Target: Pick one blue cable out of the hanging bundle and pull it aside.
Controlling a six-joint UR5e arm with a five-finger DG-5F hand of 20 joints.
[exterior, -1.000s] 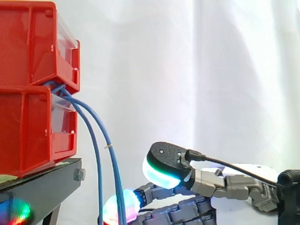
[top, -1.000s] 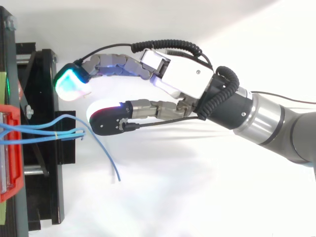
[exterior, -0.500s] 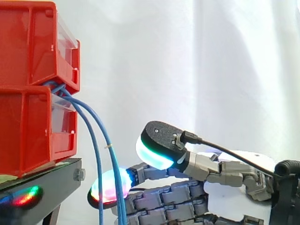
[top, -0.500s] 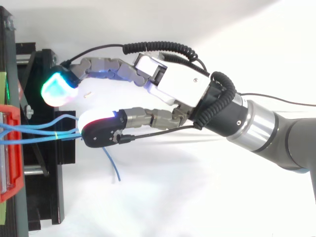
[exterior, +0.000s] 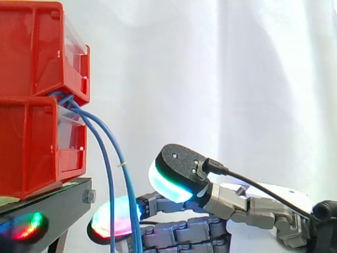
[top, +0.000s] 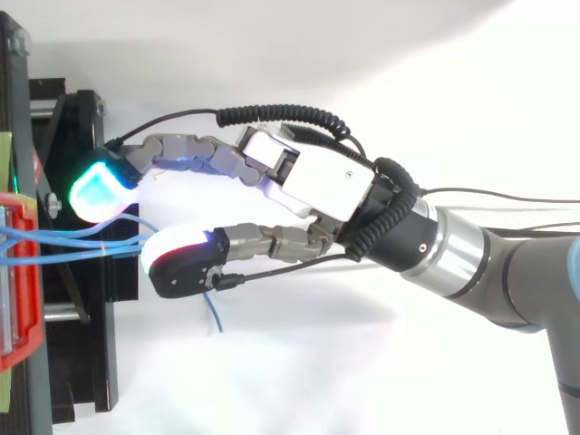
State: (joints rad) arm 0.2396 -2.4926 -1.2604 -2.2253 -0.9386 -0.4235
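- Hanging from the gap between the upper red bin (exterior: 31,47) and the lower red bin (exterior: 26,142), the blue cables (exterior: 122,161) curve out from the bins and drop past the front edge of the black stand (exterior: 47,203).
- A small pale tie sits on the outer cable partway down in the side view.
- From above, the cables run out of the bin at the left edge and across the stand toward the hand (top: 322,186). One loose cable end (top: 216,317) trails off below the thumb.
- The hand comes in from the right, low in the side view, level with the stand's top and below the bins.
- Its fingers are spread, not pinching. One long finger reaches out nearly straight, with a cyan pad (top: 93,188) over the stand. The thumb lies apart from it, with a dark-backed pad (top: 177,263) that glows white and red along its edge.
- The cables lie in the open gap between that finger and the thumb, and they reach the edge of the thumb's pad. Whether they touch it cannot be told.
- In the side view the cables cross in front of a lower pad glowing pink and green, while the thumb's pad stands just beside them on the right.
- A white curtain (exterior: 237,79) hangs behind everything.
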